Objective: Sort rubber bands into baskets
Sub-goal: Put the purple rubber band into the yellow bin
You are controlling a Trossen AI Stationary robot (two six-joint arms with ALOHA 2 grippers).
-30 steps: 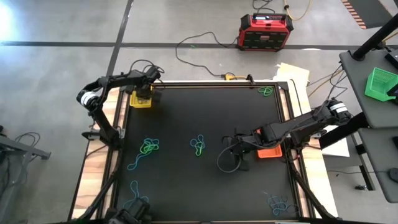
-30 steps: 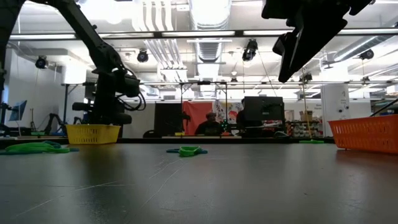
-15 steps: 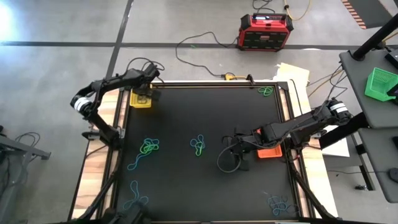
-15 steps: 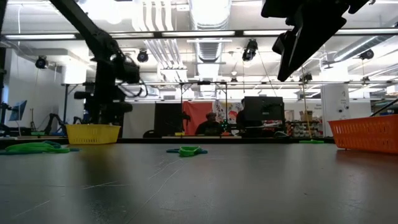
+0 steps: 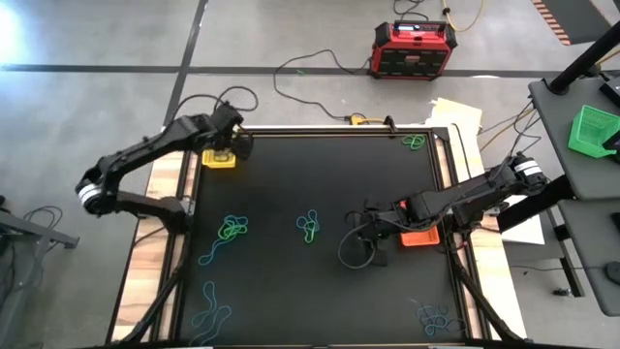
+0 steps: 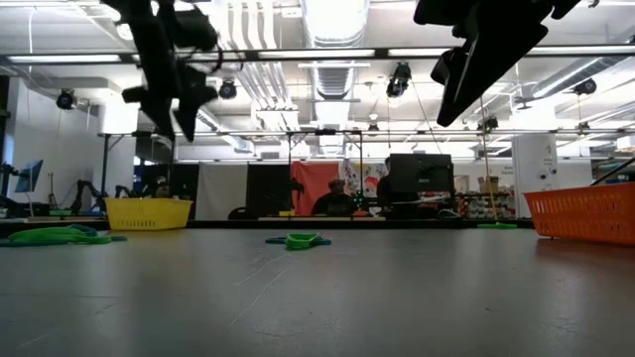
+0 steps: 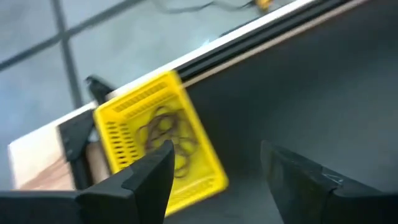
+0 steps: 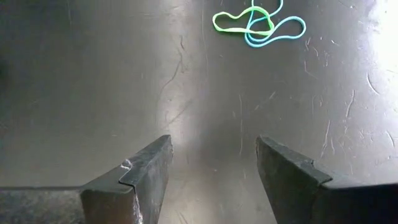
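Clearing the yellow basket (image 7: 158,147) with its spread, empty left tool (image 7: 214,177) calls for swinging toward the green bands (image 5: 232,230) near the table's left, while the spread right tool (image 8: 211,168) waits mid-table.

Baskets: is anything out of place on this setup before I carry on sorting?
Yes. The green basket sits on a side stand beyond the table's right edge, not on the black table with the yellow basket and orange basket. The rubber bands lie loose on the table, as expected.
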